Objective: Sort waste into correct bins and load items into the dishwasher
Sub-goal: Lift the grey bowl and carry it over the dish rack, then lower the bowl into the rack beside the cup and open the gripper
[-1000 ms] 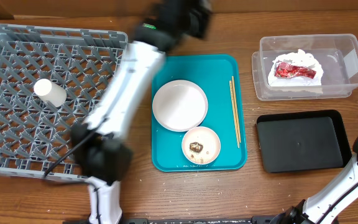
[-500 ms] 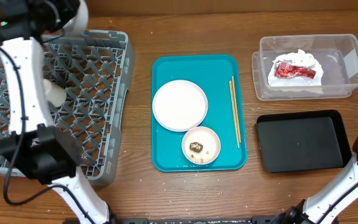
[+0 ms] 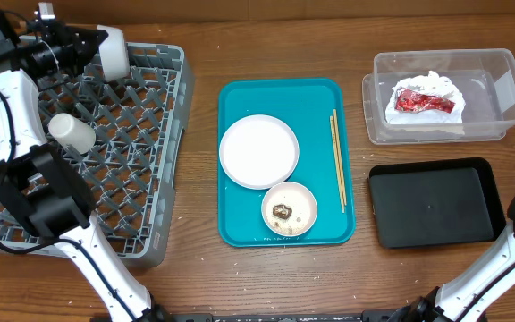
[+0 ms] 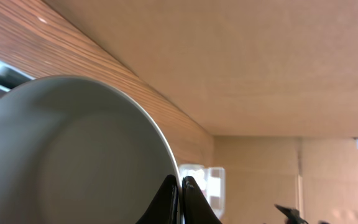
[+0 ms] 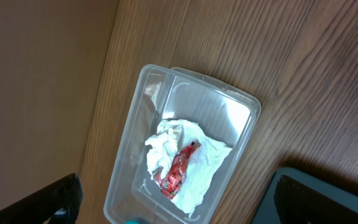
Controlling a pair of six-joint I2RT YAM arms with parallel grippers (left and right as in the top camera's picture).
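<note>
A flat teal tray (image 3: 266, 94) with rounded corners and a low raised rim lies mid-counter, its long sides running front to back. The counter (image 3: 204, 277) is brown wood grain. A plain tan board (image 3: 401, 7) lines its far edge.

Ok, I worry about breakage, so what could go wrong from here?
The left hand pinches the bowl only by its rim, above the rack at its far edge; it might slip or land on the wall. The cup stands upside down nearby and could be knocked.
</note>
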